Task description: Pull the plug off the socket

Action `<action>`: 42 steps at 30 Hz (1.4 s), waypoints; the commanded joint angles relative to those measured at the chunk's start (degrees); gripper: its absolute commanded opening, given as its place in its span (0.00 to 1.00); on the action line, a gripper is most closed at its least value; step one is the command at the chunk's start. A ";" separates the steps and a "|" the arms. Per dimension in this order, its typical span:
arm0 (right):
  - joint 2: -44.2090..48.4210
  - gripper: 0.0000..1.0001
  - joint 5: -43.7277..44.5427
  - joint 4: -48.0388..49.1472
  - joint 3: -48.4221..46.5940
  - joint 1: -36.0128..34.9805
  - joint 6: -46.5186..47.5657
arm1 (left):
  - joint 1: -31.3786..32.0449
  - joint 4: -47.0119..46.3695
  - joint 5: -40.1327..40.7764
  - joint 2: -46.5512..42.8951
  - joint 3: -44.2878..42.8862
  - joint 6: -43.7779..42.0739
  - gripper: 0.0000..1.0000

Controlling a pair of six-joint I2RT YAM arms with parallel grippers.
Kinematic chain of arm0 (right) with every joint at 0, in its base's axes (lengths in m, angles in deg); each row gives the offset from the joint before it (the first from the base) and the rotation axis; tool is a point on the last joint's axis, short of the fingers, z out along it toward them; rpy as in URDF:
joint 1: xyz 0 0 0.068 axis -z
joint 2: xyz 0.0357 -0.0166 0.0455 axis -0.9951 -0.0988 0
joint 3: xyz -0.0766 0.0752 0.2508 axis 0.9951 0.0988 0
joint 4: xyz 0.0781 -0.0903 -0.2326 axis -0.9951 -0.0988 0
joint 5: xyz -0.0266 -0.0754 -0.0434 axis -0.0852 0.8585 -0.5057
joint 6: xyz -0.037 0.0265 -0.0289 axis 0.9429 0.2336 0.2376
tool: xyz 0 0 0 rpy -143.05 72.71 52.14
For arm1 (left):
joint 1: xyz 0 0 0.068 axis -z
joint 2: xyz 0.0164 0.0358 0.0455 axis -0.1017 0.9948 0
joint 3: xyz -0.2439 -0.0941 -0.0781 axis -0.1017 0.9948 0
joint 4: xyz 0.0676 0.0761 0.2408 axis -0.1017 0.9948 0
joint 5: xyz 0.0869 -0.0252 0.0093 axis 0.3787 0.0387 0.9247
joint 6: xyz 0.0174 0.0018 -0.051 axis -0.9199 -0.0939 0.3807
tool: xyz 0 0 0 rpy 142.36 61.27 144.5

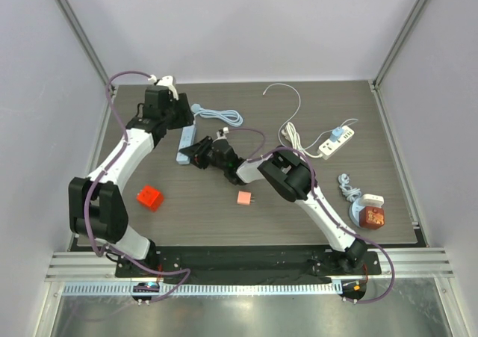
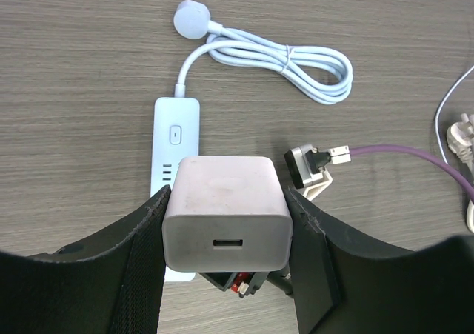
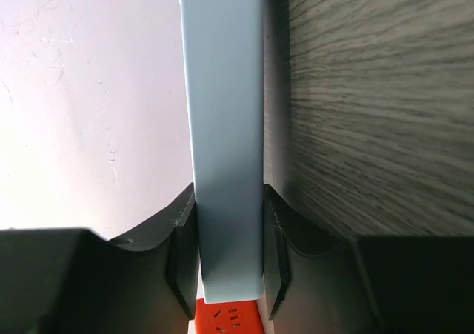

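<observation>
Okay, left fingers (image 2: 141,249) are pinching the white plug (image 2: 226,212) by its two sides, USB port facing the wrist camera. The plug looks raised above the power strip (image 2: 176,138). Its prongs are hidden, but the plug is high enough that they are fully clear.

Seen from the top camera, the power strip (image 1: 187,144) lies at about 11 o'clock on the bench (image 1: 187,221), running roughly 12 to 6. Right fingers (image 3: 180,264) are clamped on the strip's near end, one on its top face, one on its underside (edge-on in the right wrist view). An orange-red piece (image 3: 226,319) with socket slots peeks out just below that end.

The strip's pale cable (image 2: 281,60) is coiled at 1 o'clock from it, ending in a round plug.

Elsewhere we see:
- a red cube (image 1: 149,197) at 8 o'clock
- a small pink plug (image 1: 244,198) near centre
- a second white strip (image 1: 337,141) at 2 o'clock
- a red-and-white adapter (image 1: 370,214) at 4 o'clock
</observation>
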 commanded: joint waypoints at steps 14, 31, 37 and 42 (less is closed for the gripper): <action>2.64 0.65 4.40 -38.22 -15.22 1.05 15.23 | -1.75 -2.83 9.27 -5.36 0.33 2.35 0.00; 10.22 0.91 7.84 -50.02 -14.42 0.79 30.71 | -4.47 -3.00 5.06 -4.75 0.51 6.49 0.00; 16.35 0.91 12.13 -49.42 -6.54 0.96 30.55 | -4.47 -2.91 4.62 -4.75 0.69 6.57 0.00; 26.88 0.91 14.15 -42.65 6.65 1.05 31.07 | -3.78 -2.04 -2.40 -1.77 -0.62 10.25 0.00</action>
